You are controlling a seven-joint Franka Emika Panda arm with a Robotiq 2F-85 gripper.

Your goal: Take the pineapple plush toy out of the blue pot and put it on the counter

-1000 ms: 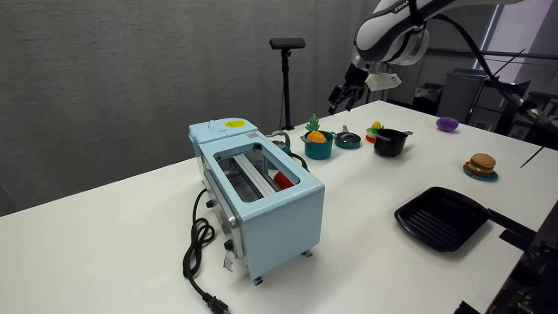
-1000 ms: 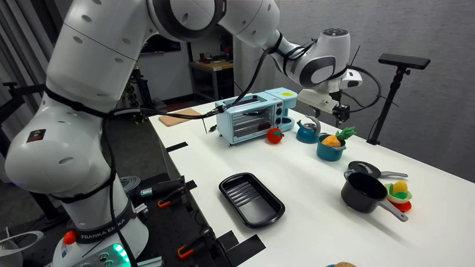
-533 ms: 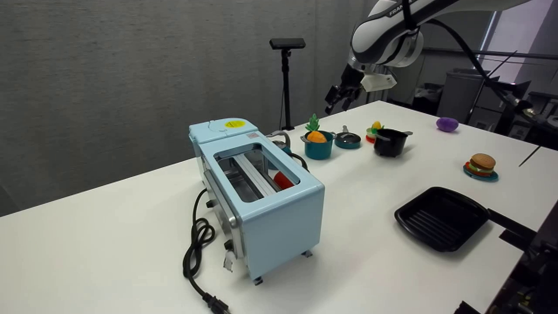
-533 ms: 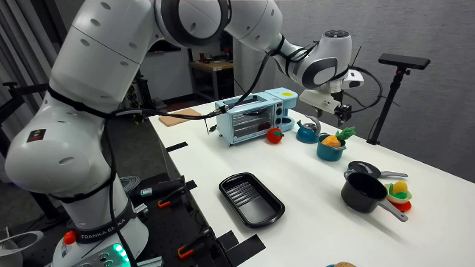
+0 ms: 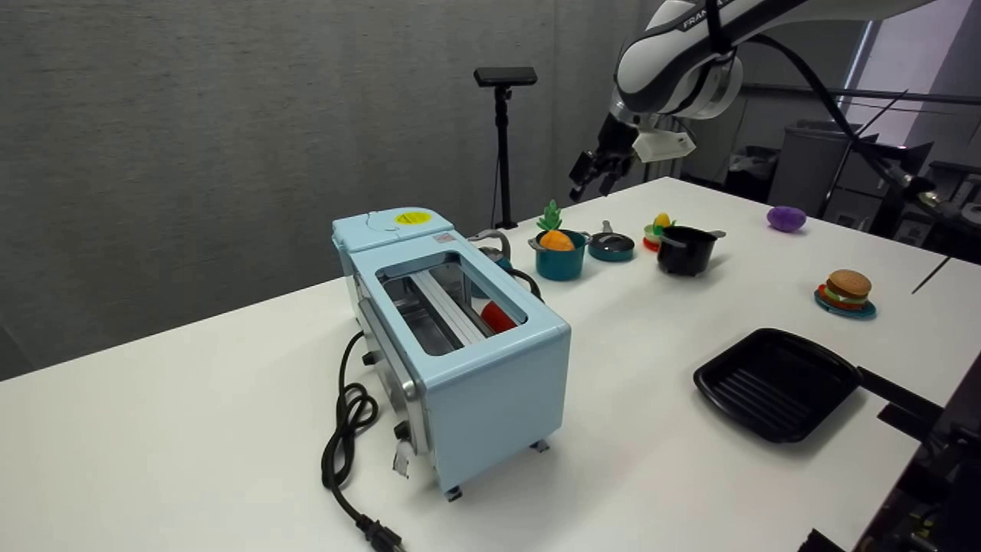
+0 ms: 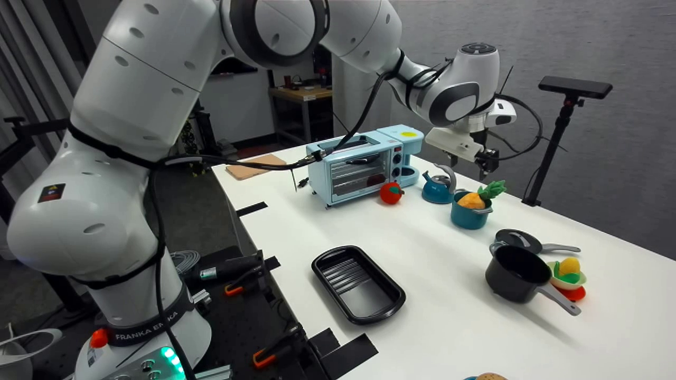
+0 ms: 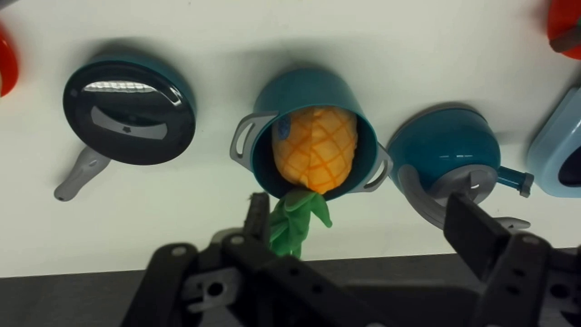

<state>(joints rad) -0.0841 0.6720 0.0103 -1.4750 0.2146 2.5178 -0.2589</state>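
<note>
Counter [image 6: 433,264]: set-down not done. Gripper [image 7: 358,209], spread wide and holding nothing, hangs apart from the blue pot [image 7: 308,88]. Pineapple plush toy [image 7: 317,147] sits inside that pot, so I judge grasp and lift-out also remain.

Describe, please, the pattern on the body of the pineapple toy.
The pineapple toy has darker orange crisscross lines on yellow-orange; best seen in the wrist view.
</note>
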